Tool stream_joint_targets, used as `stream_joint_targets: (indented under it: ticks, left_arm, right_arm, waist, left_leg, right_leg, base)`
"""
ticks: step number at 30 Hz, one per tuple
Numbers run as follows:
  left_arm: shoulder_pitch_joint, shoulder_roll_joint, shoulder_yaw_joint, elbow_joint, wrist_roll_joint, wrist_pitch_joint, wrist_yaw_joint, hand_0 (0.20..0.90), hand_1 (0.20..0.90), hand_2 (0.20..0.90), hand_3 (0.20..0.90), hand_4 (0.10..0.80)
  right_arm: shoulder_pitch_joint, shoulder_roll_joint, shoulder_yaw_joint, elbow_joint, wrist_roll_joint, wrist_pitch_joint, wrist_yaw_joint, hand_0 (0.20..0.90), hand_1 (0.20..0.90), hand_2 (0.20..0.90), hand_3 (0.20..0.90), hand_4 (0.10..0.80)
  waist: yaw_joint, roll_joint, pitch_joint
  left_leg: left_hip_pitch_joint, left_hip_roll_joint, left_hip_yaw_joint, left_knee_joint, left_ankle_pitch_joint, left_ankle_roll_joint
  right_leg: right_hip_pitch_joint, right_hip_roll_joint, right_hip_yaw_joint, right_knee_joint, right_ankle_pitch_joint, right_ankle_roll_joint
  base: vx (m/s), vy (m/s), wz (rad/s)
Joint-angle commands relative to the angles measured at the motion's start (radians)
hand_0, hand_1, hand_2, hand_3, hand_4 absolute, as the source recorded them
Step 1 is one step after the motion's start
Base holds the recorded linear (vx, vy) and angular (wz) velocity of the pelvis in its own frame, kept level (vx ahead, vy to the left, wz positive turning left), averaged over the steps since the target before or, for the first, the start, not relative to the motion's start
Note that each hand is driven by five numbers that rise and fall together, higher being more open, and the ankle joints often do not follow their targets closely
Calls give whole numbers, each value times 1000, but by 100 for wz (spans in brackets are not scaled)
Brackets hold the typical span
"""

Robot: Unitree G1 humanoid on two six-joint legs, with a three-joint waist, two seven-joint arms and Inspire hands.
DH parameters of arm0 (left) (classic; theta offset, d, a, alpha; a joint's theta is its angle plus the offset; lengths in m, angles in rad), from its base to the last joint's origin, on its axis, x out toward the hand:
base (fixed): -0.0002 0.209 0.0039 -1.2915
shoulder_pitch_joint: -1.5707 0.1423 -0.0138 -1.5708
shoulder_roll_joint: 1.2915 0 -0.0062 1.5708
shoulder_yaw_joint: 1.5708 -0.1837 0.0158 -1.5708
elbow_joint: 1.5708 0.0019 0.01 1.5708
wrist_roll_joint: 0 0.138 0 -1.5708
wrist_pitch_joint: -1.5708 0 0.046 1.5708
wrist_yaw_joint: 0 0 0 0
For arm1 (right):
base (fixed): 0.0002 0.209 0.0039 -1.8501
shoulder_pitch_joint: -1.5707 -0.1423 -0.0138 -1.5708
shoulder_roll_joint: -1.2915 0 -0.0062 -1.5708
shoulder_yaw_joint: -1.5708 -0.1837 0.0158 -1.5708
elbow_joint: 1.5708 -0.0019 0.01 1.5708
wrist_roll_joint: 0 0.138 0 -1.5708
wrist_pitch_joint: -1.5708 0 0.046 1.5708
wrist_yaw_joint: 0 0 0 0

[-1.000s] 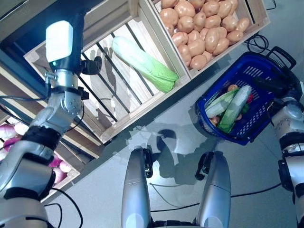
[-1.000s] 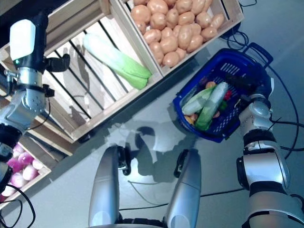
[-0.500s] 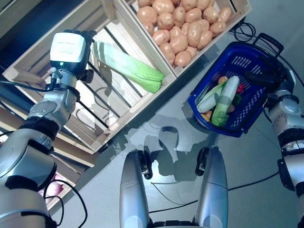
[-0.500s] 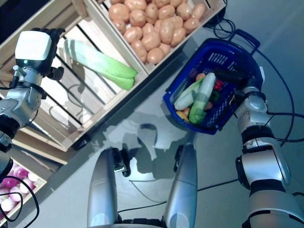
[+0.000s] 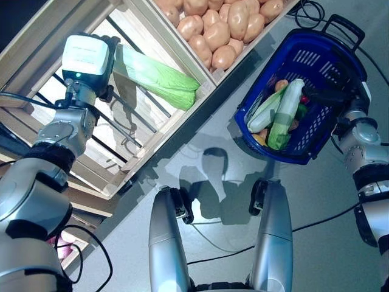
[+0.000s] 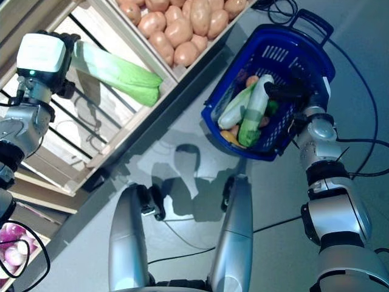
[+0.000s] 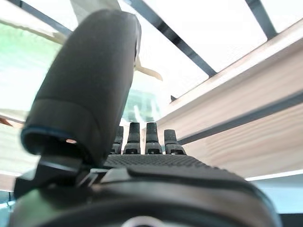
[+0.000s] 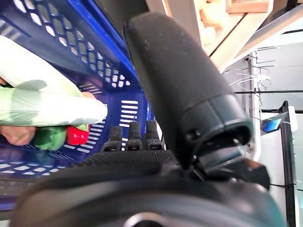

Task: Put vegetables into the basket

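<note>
Reaching into the slatted crate (image 5: 130, 164), the left hand (image 6: 67, 45) is hovering at the pale stem end of the cabbage (image 5: 159, 78). The hand's wrist view is showing the thumb (image 7: 90, 80) raised and the fingers (image 7: 151, 139) extended in a row, with the pale green cabbage just past them. The hand is relaxed and is gripping nothing; whether the fingertips are touching the cabbage is hard to confirm, since the wrist housing is covering them in the head views.

The cabbage is lying along the crate slats, its green leaf end pointing toward the divider. Beyond that divider, the neighbouring crate is holding a heap of potatoes (image 5: 219, 27).

The blue basket (image 5: 331, 61) is standing at the right on the grey floor (image 5: 200, 152). It is containing two pale green cabbages (image 6: 254, 109) lying side by side, plus small orange, red and green items beneath them. Its black handle (image 5: 344, 27) is standing up at the far rim.

The right hand (image 5: 331, 96) is sitting at the basket's right rim. Its wrist view is showing the thumb (image 8: 180, 90) over the blue wall and the fingers (image 8: 135, 137) extended straight, so the hand is open at the basket.
</note>
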Motion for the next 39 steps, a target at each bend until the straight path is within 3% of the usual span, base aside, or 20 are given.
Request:
stream_joint_targets:
  ticks: [1,9,21,22,34,39]
  left_arm:
    - [-179,54,-57,29,42,86,16,900,900,900,900,800]
    - [-238,42,-113,59,49,134,-40,900,900,900,900,800]
    - [-267,44,-137,114,52,179,-112,900,900,900,900,800]
    - [-265,42,-136,116,37,176,-128,307,307,307,307,405]
    - [-240,51,-110,149,17,171,-147,300,300,300,300,400]
    - [-188,64,-81,173,21,139,-136,300,300,300,300,400]
  right_arm:
    - [-26,-48,-23,-42,89,-116,47,900,900,900,900,800]
    - [-29,-58,-37,-55,120,-118,61,900,900,900,900,800]
    - [-32,-77,-46,-57,132,-146,87,900,900,900,900,800]
    - [-33,-78,-45,-57,138,-151,83,900,900,900,900,800]
    - [-40,-75,-49,-29,161,-166,119,900,900,900,900,800]
    - [-30,-68,-44,-18,172,-161,143,900,900,900,900,800]
  waist:
    - [-16,6,-49]
    - [-30,7,-28]
    - [-36,2,-17]
    - [-36,3,-17]
    - [-30,11,-56]
    - [-28,13,-95]
  left_leg:
    - [-63,84,-133,-89,17,-155]
    - [-166,97,-156,-23,11,-155]
    - [-272,106,-188,36,12,-147]
    - [-273,105,-186,33,15,-145]
    - [-171,108,-138,-69,51,-135]
    - [6,91,-76,-210,86,-135]
  right_leg:
    - [14,-95,55,-120,107,70]
    - [-85,-98,83,-64,108,66]
    - [-190,-97,101,-9,108,55]
    - [-190,-97,99,-11,109,55]
    - [-96,-103,53,-89,123,45]
    - [79,-84,10,-208,141,46]
  base:
    - [-52,88,-12]
    - [-28,53,-6]
    - [-17,38,-6]
    - [-25,14,-8]
    - [-18,-11,-3]
    - [9,-39,-1]
